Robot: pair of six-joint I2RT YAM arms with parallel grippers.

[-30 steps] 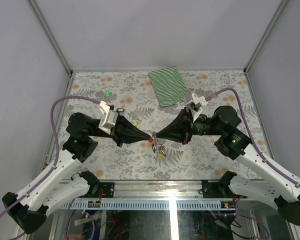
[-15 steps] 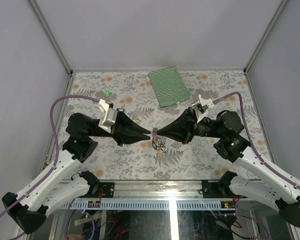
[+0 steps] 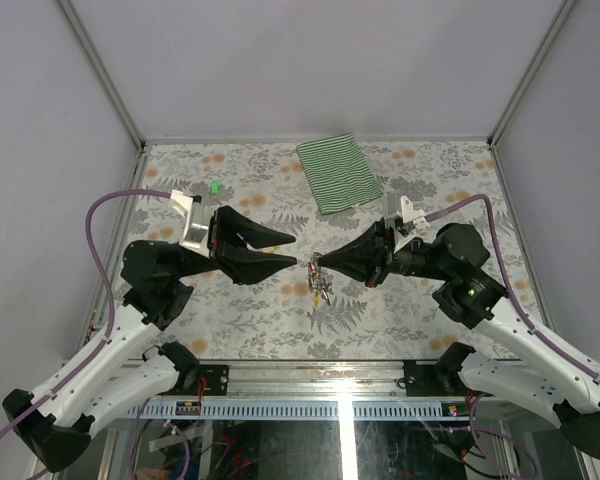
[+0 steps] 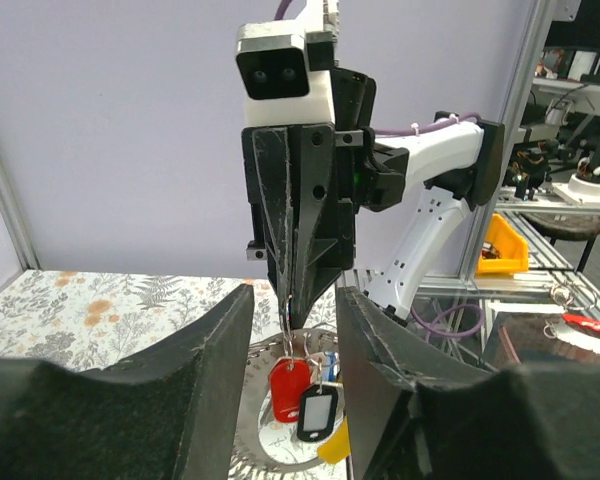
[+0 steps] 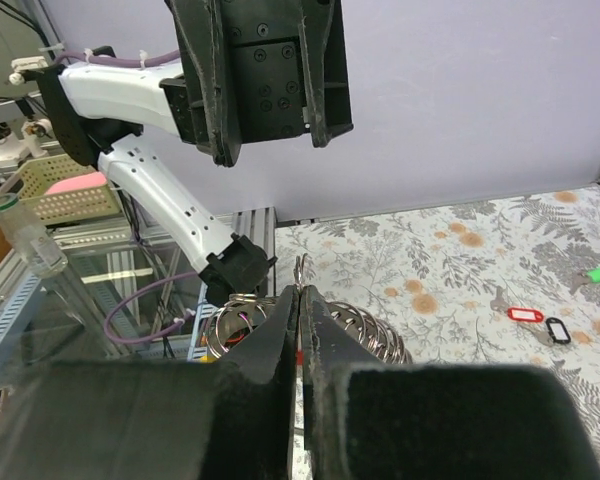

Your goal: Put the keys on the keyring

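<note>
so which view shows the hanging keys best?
Left wrist: the keys, red, black and yellow tags, hang clear under the right gripper. Top external shows a tiny cluster; right wrist only the keyring edge.

**Tally: two arms, two hands, one keyring, one cloth, seven tagged keys for certain**

Each of the two arms ends in one hand, making a left hand [image 3: 296, 250] and a right hand [image 3: 315, 265]. There is one keyring [image 5: 300, 268]. It carries one bunch of keys [image 4: 305, 395] showing three tags: one red, one black and one yellow. A sliver of blue behind them may be a fourth. Four more lie loose on the desk [image 3: 380, 320]. One green-tagged key [image 3: 214, 186] and one yellow-tagged key are left of the single striped cloth [image 3: 338, 175]. One red-tagged key [image 5: 525, 313] and one black-tagged key [image 5: 557, 328] show only from the right wrist, so their place relative to the cloth is unclear.
</note>
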